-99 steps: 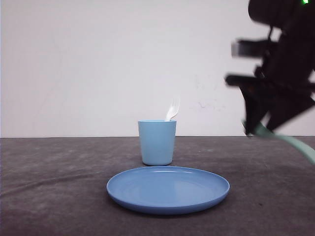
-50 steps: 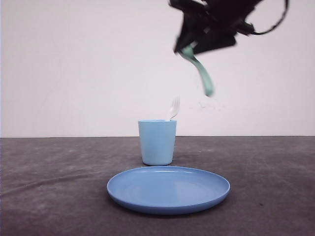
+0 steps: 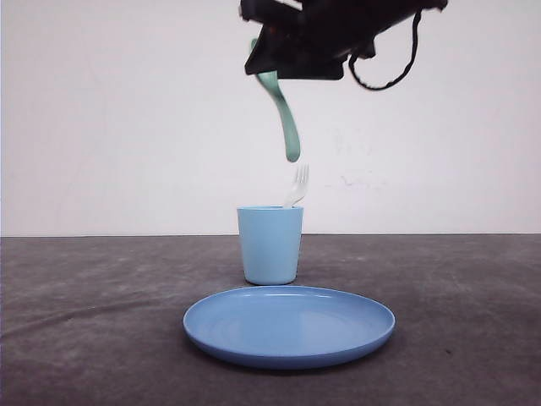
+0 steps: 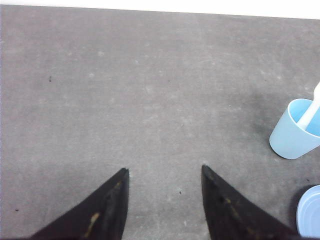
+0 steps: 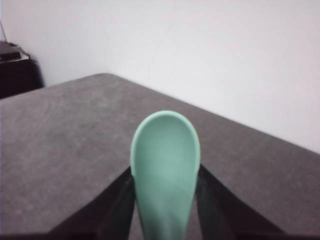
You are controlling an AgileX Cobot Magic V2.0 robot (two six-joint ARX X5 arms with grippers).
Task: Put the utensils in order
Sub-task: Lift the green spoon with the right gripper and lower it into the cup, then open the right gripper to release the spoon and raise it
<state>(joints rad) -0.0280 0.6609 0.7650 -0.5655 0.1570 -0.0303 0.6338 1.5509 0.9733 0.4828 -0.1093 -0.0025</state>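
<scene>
Spoon (image 3: 283, 118), mint green, hung high above the light blue cup (image 3: 270, 245) at 12 o'clock, pinched in the right gripper (image 3: 269, 72), w/ the white fork (image 3: 297, 186) standing in that cup & the left gripper (image 4: 162, 175) shut over the gray table (image 4: 150, 90).

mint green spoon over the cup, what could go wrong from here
The pale mint-green plastic spoon hangs from the right gripper above the light blue plastic cup. Its tip is close to the slim white plastic fork standing in the cup, so lowering may knock the fork or tip the cup.
</scene>
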